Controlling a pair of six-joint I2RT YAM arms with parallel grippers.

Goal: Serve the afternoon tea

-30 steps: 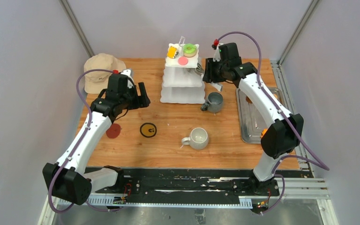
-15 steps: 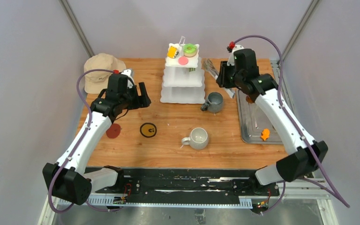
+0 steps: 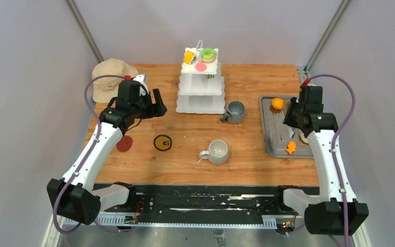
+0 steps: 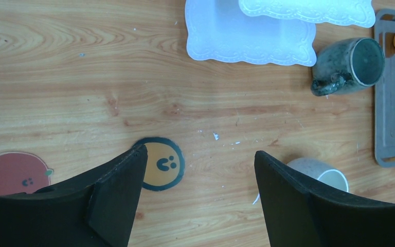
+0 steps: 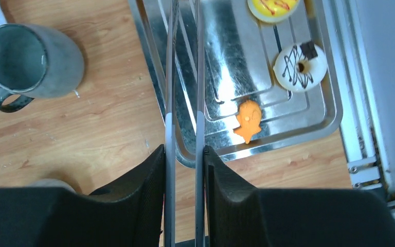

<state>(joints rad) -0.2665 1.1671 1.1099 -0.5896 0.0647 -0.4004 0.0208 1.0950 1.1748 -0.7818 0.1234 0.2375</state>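
Right tool (image 5: 184, 152) is no longer up against the right side of the three-tier stand (image 3: 201, 95). It has swung out and now hangs over the steel tray (image 3: 273, 139), well right of the stand. Its jaws have narrowed in the same second and are clamped on the metal tongs (image 5: 171, 77), whose blades are pinched nearly together and point across the tray's stand-side rim.

I read this as one drop-off finished and a return for the next pastry.

- **In the tray:** orange fish-shaped piece (image 5: 248, 120), white drizzled donut (image 5: 300, 66), yellow-iced piece (image 5: 272, 6).
- **On the stand's top tier:** green-pink donut (image 3: 208, 53), yellow piece (image 3: 189, 56), pink piece (image 3: 201, 66).
- **Left tool (image 4: 199, 154):** unchanged, jaws wide apart and empty, hovering left of the stand.
- **In front of the stand:** dark grey mug (image 3: 234, 111) and pale grey mug (image 3: 217, 151), neither moved.

The white drizzled donut is probably the next pick.
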